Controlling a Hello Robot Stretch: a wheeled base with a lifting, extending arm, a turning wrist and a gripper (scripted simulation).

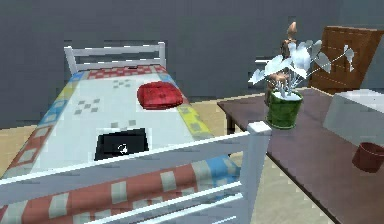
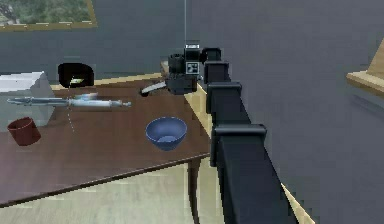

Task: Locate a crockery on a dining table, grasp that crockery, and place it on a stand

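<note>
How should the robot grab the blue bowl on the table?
Probably by its thin rim, coming down from above. The blue bowl stands upright on the table with its mouth facing up, and its round sides slope inward toward the bottom, so a grip from the side could slip off.

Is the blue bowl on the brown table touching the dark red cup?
Apart. In the arm side view a wide stretch of bare table lies between the blue bowl and the dark red cup.
</note>
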